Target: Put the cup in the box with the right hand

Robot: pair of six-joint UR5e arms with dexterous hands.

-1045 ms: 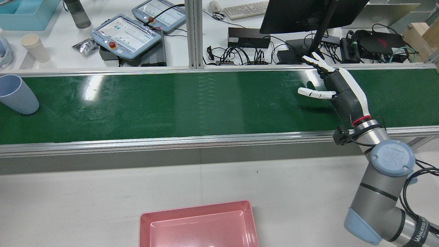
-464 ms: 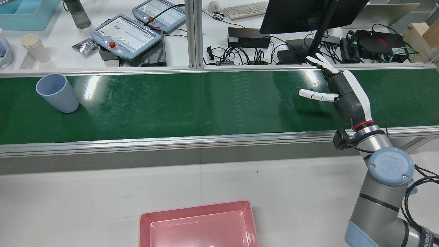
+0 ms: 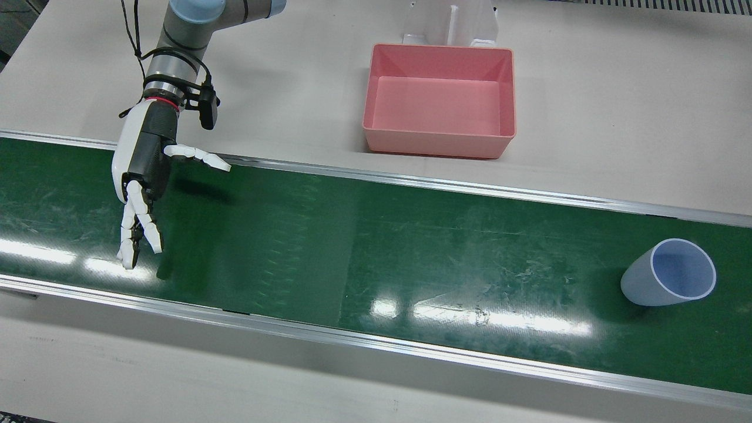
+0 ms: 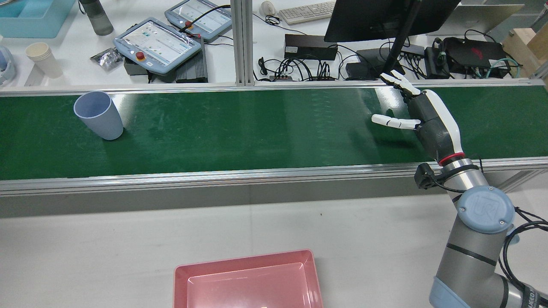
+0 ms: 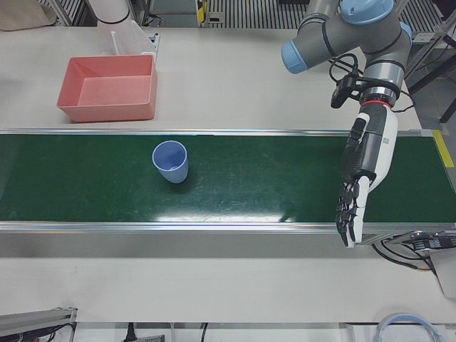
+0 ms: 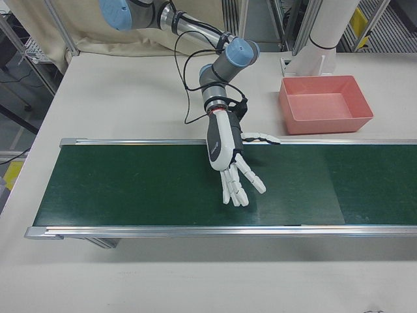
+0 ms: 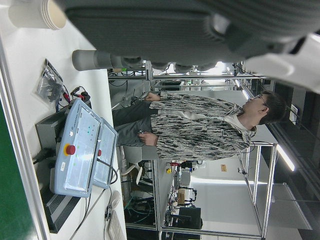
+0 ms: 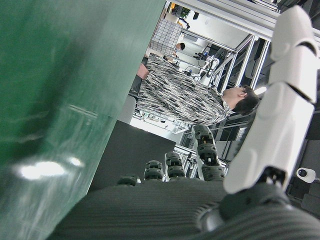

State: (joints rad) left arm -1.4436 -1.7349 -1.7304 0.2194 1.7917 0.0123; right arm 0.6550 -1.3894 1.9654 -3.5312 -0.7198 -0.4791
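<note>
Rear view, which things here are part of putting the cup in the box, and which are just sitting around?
Part of the job:
blue cup, upright on the green belt
pink box
right hand, open above the belt

Just lying about:
paper cups
two teach pendants
keyboard
monitor

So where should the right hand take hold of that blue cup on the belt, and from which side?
Around the side wall, roughly mid-height. The blue cup stands upright on the green belt, mouth up and tapering toward its base, so a sideways wrap probably suits it. The open right hand, thumb spread, already faces along the belt toward it.
</note>
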